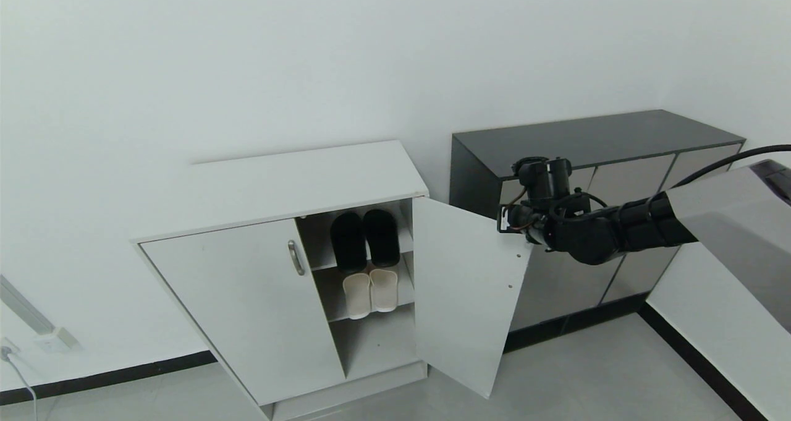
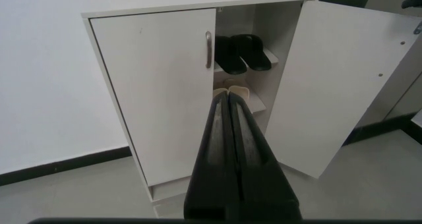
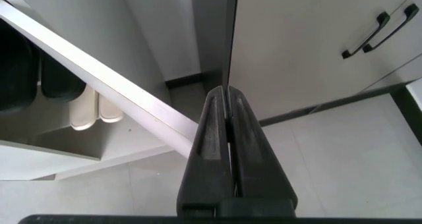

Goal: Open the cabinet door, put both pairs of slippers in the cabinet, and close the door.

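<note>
The white cabinet (image 1: 296, 180) has its right door (image 1: 463, 285) swung open and its left door (image 1: 247, 310) closed. A black pair of slippers (image 1: 364, 238) lies on the upper shelf, and a beige pair (image 1: 371, 291) on the shelf below. My right gripper (image 1: 505, 220) is closed on the open door's upper outer corner. In the right wrist view the right gripper (image 3: 228, 92) meets the door's top edge (image 3: 132, 95). My left gripper (image 2: 229, 99) is shut and empty, out in front of the cabinet and facing the beige slippers (image 2: 236, 92).
A dark-topped cabinet (image 1: 593, 136) with grey doors stands against the wall just right of the open door. A white wall (image 1: 729, 297) runs along the right side. A wall outlet (image 1: 55, 340) with a cable sits low at the far left. Open floor (image 1: 587, 378) lies before the cabinets.
</note>
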Controlling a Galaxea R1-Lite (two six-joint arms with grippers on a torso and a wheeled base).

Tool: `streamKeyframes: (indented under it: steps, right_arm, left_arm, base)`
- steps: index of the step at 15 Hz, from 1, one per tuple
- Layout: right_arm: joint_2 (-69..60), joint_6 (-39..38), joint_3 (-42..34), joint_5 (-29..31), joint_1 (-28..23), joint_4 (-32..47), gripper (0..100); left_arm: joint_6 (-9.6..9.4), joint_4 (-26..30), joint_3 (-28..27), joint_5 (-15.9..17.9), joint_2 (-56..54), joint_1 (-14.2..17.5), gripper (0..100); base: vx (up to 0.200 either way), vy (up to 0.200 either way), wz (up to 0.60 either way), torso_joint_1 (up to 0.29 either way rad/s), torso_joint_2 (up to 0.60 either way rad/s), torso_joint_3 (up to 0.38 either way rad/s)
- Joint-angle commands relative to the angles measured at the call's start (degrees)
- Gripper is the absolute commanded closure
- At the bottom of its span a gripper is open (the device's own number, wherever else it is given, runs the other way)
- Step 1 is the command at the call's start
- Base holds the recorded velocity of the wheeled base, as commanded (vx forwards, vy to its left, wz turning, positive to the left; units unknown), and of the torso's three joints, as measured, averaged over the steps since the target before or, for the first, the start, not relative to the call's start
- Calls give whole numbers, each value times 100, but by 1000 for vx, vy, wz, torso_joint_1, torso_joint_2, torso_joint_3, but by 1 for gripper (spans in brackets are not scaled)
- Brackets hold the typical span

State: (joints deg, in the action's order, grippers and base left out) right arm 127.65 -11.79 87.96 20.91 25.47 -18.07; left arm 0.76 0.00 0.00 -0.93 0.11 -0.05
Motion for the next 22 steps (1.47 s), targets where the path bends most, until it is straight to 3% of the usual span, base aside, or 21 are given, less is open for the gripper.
streamKeyframes:
  steps: [1,10,14,17,22]
  right_arm:
    - [41,1,2,1,2,-4,100]
    - [-73,-8,-270,10,73,-4,100]
    - [-750,-166,-1061,10,565,-39,100]
    - [-1480,-219,-1817,1,1277,-65,100]
    - [-1726,-131,-2230,1,1532,-443,100]
  left_arm:
    - [4,0,0,-4,-2,5,100]
    - [4,0,0,-4,-2,-4,100]
    - [4,0,0,-4,-2,-4,100]
    - [4,0,0,-4,-2,-4,100]
    - [4,0,0,-4,-2,-4,100]
  base:
    - [0,0,0,0,0,0]
    - [0,0,0,0,0,0]
    - [0,0,0,0,0,0]
    - [0,0,0,0,0,0]
    - [0,0,0,0,0,0]
